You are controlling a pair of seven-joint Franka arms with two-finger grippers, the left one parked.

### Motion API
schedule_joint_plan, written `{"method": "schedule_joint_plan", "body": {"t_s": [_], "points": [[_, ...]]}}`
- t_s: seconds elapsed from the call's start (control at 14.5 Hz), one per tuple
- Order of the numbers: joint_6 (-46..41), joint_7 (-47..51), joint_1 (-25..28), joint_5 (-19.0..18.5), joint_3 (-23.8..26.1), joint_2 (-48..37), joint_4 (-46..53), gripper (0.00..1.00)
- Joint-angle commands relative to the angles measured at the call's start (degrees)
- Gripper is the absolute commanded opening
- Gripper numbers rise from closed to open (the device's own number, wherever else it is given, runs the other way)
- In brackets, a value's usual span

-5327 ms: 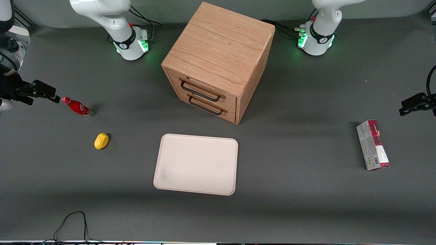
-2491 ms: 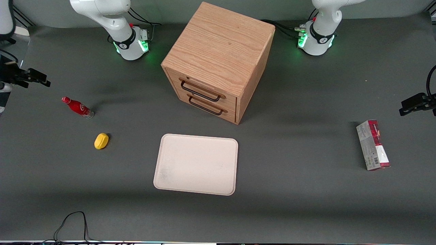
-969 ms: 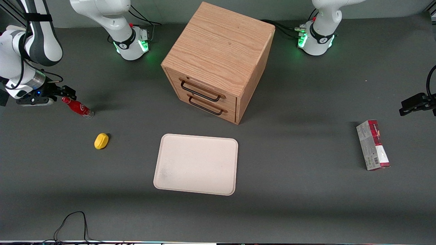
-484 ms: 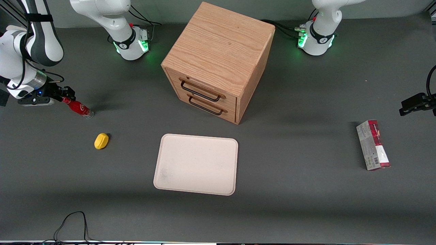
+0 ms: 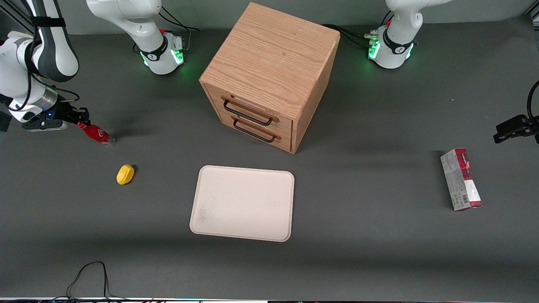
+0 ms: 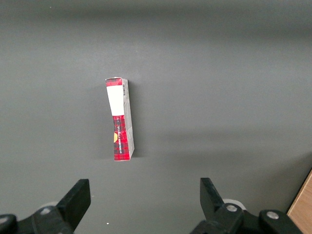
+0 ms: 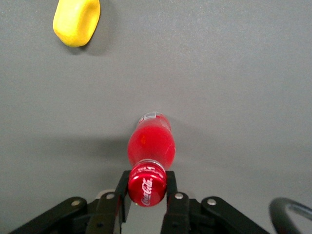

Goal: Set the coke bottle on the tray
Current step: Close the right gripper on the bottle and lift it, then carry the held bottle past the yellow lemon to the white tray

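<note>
Hand (image 7: 146, 191) clamped on cap of coke bottle (image 5: 95, 133), which stands on counter w/ base still down, well apart from tray (image 5: 243, 203), toward working arm's end. Risk: cap-only grip, so bottle may swing or slip out during lift.

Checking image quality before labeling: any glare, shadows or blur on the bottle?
Front view: bottle sharp, no glare, soft shadow on the table beside its base; green base LEDs tint the mat. Right wrist view: claw shut on the cap, cap logo readable, faint shadow beside the bottle.
</note>
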Motion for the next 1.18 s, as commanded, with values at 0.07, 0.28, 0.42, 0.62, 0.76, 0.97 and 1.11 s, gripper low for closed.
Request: {"method": "schedule_joint_plan", "body": {"t_s": [0.07,0.28,0.42,0.62,0.76,0.97,1.11], "points": [[-6.5,-0.18,0.56,-0.83,0.04,-0.68,6.32,0.0],[-19.32,3.68,0.74,0.05,4.24,1.24,18.78,0.0],[-29.25,4.48,0.65,5.73,7.24,5.02,30.98,0.0],[-43.48,6.4,0.57,11.21,9.17,13.53,52.76,0.0],[-50.88,7.38,0.56,11.39,9.71,19.16,64.3,0.0],[-54.34,9.83,0.48,12.44,12.25,23.22,71.9,0.0],[-54.6,13.61,0.48,13.41,13.83,26.03,73.92,0.0]]}}
